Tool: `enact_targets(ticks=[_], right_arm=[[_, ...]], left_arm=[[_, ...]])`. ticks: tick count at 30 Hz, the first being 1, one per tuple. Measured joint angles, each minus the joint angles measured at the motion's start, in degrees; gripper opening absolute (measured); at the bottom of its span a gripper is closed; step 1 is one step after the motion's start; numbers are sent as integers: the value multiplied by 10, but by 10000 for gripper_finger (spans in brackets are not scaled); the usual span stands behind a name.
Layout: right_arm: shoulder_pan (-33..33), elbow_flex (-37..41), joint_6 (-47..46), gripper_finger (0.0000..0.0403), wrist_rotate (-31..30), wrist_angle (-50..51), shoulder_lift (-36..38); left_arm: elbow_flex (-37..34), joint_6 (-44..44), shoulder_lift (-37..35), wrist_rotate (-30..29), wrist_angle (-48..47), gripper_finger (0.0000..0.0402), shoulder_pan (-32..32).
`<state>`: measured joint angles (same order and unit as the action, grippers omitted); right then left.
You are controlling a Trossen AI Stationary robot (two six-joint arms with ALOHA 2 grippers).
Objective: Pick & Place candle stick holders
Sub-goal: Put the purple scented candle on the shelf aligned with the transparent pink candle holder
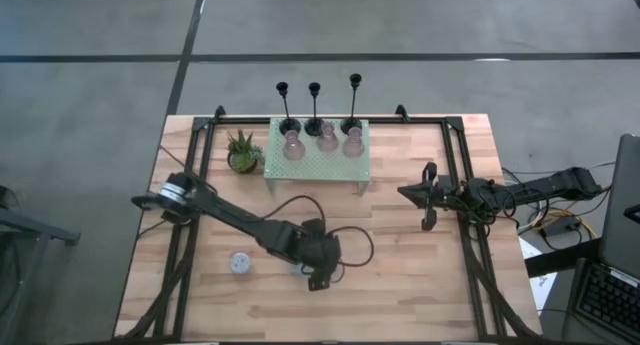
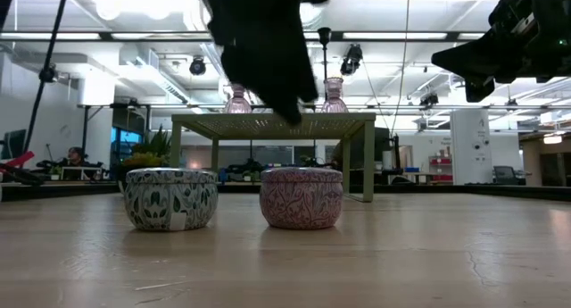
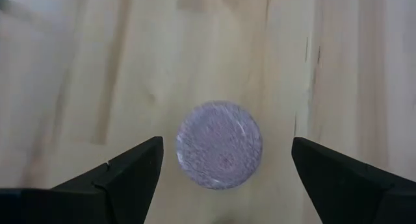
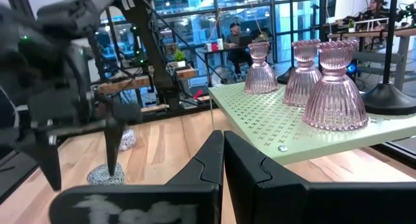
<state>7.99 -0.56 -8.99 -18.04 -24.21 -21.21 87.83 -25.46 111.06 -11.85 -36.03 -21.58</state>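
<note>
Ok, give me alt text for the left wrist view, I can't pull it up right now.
A round pink patterned tin sits on the wooden table, seen from directly above. It lies between the two dark fingers of the left tool, which stand wide open and clear of it on both sides.

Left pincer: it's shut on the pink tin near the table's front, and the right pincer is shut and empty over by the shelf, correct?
Not quite. The left pincer is open, its fingers standing apart on either side of the pink tin, which sits free on the table; the left wrist view shows it. The right pincer is shut and empty beside the shelf, as you said.
</note>
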Motion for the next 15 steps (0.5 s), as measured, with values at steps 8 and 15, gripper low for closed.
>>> enact_targets(ticks=[8, 15], right_arm=[[0, 0, 0, 8, 0, 0, 0], [0, 0, 0, 8, 0, 0, 0]], left_arm=[[-1, -1, 44, 15, 15, 344, 0], [-1, -2, 54, 34, 23, 344, 5]])
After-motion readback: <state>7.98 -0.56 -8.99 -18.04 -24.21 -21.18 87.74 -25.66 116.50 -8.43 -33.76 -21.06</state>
